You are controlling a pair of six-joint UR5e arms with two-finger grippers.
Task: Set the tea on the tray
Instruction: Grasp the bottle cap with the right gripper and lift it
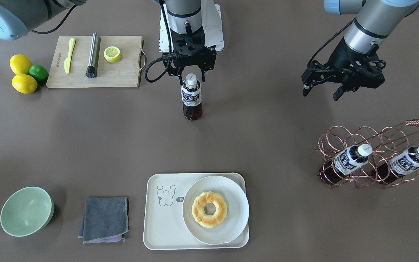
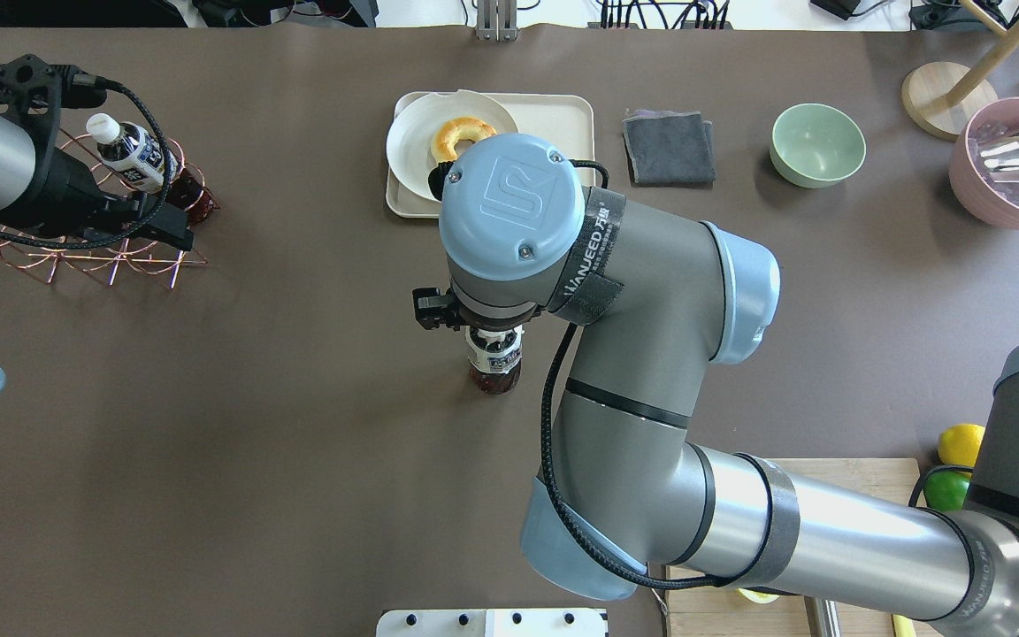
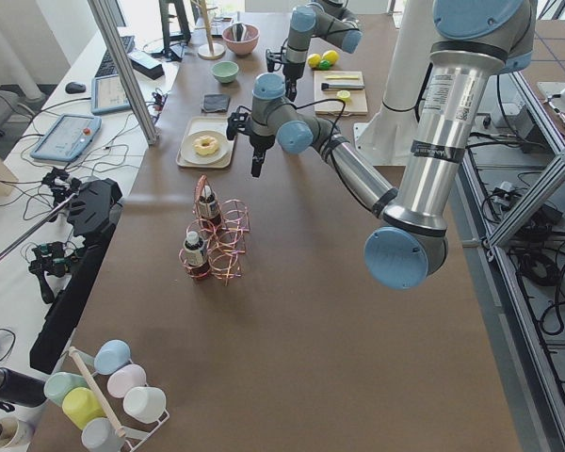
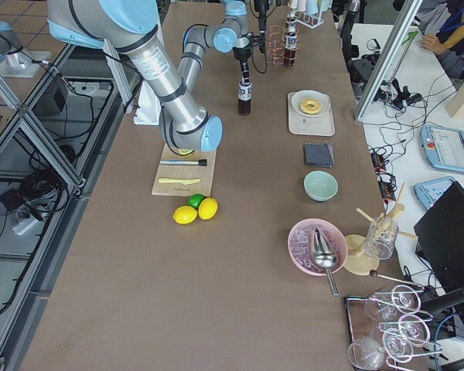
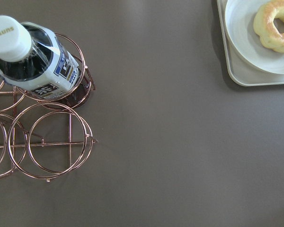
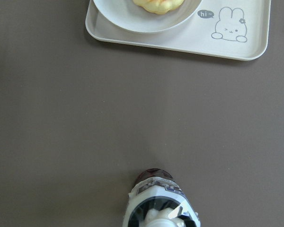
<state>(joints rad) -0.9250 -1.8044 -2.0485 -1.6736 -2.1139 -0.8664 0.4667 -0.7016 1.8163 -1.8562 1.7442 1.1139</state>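
Observation:
One tea bottle [image 1: 191,98] stands upright on the bare table, well short of the cream tray [image 1: 158,222]. My right gripper [image 1: 191,78] hangs straight over it, open, one finger on each side of the white cap with small gaps. The bottle also shows in the overhead view [image 2: 494,361] and at the bottom of the right wrist view [image 6: 158,208], with the tray [image 6: 180,40] ahead of it. My left gripper [image 1: 321,95] is open and empty, in the air near the copper rack [image 1: 376,134].
Two more tea bottles [image 1: 351,160] [image 1: 411,160] stand in the rack. A white plate [image 1: 235,196] with a doughnut [image 1: 209,209] fills the tray's right part. A grey cloth [image 1: 104,218], green bowl [image 1: 27,211], cutting board [image 1: 122,72] and lemons [image 1: 20,63] lie around.

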